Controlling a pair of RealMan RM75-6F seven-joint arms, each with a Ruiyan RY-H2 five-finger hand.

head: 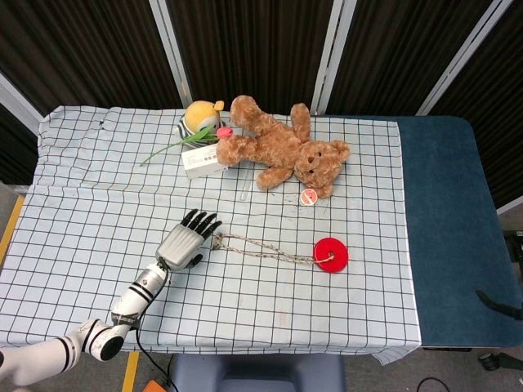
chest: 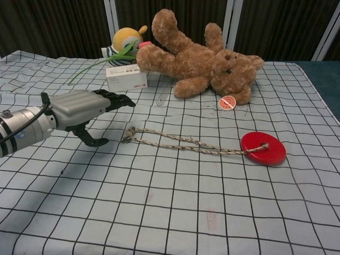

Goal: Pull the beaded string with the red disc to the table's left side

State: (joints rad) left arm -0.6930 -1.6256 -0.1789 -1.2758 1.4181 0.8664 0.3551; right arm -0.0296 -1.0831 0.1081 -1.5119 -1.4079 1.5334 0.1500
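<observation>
The beaded string (head: 260, 247) (chest: 183, 141) lies on the checked cloth, running from its loose left end to the red disc (head: 331, 254) (chest: 263, 148) on the right. My left hand (head: 186, 239) (chest: 85, 110) hovers open just left of the string's loose end, fingers stretched toward it, holding nothing. In the chest view the fingertips (chest: 126, 101) are above and a little left of that end. Only a dark sliver of my right hand (head: 500, 301) shows at the far right edge, too little to tell its state.
A brown teddy bear (head: 282, 149) (chest: 204, 58) lies at the back, with a white box (head: 203, 159) (chest: 126, 77), a yellow plush toy (head: 202, 114) (chest: 127, 39) and a green stem (head: 167, 149) to its left. A small round tag (head: 309, 196) (chest: 227, 102) lies near the bear. Blue table surface (head: 445, 220) is at right.
</observation>
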